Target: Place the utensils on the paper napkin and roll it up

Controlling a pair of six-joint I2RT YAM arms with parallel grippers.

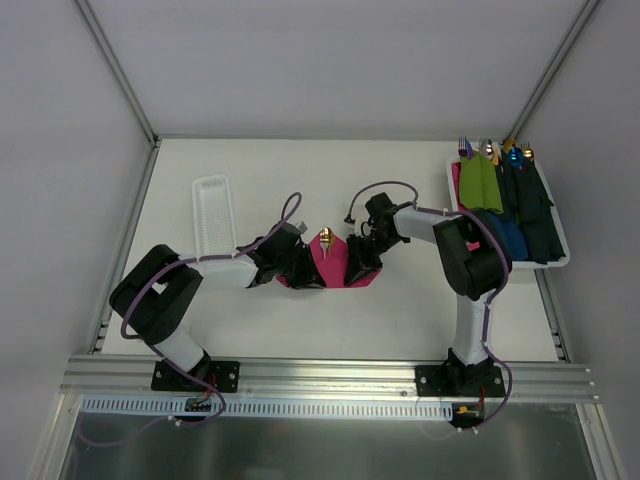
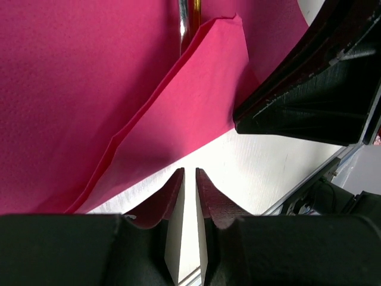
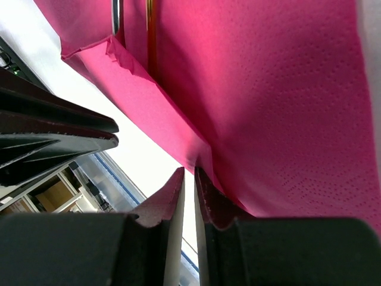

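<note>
The magenta paper napkin lies mid-table with its near edge folded over. A gold and a silver utensil lie on it with their heads near its far corner, and their handles show in the left wrist view and the right wrist view. My left gripper is at the middle of the napkin's near edge with its jaws almost closed and nothing between them. The folded napkin lies just ahead of it. My right gripper is at the near edge, just right of the middle, jaws almost closed. Its fingertip touches the napkin fold.
A white ridged tray lies at the back left. A white tray at the right holds green napkin rolls, blue and navy rolls and coloured utensils. The two grippers face each other closely across the napkin.
</note>
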